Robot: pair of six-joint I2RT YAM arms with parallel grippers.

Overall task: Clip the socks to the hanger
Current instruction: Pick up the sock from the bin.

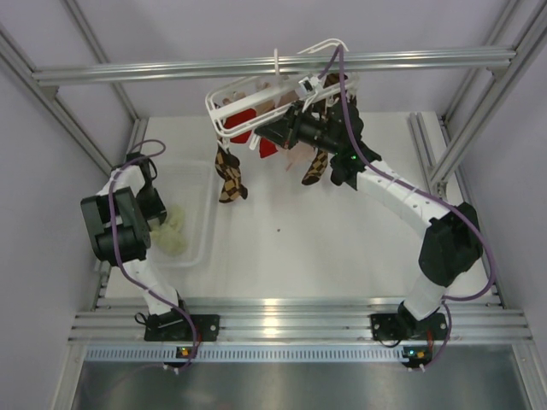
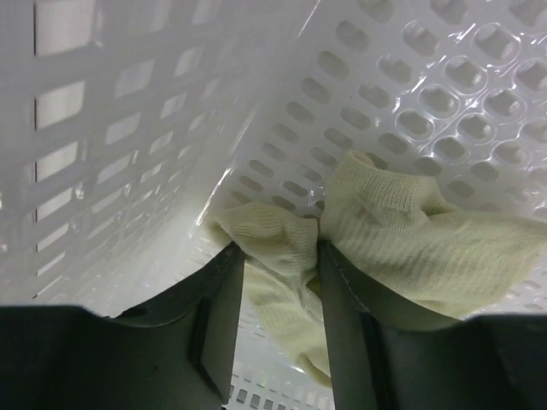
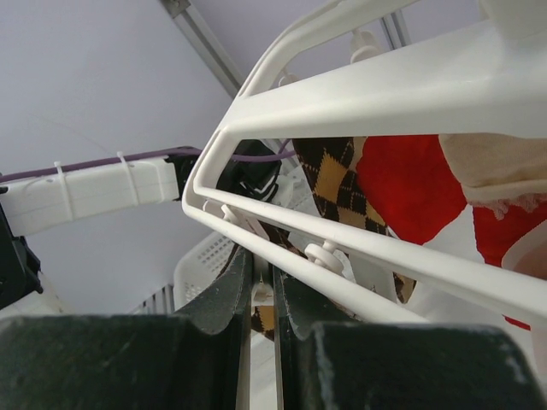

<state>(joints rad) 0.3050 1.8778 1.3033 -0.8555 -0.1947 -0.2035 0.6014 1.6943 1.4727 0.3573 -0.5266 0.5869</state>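
Observation:
The pale cream socks (image 2: 402,231) lie bunched in a white perforated basket (image 2: 128,171) at the table's left (image 1: 203,201). My left gripper (image 2: 278,256) reaches down into the basket, and its jaws are closing on a fold of one sock (image 1: 177,232). The white hanger (image 1: 248,94) hangs tilted from the overhead bar. My right gripper (image 1: 272,132) is under its frame (image 3: 359,94), shut on one small white clip (image 3: 261,293) that dangles from a rail.
Brown argyle socks (image 1: 231,175) and red socks (image 1: 242,115) hang from the hanger, close to my right gripper (image 3: 261,265). An aluminium bar (image 1: 154,70) crosses overhead, and frame posts stand at both sides.

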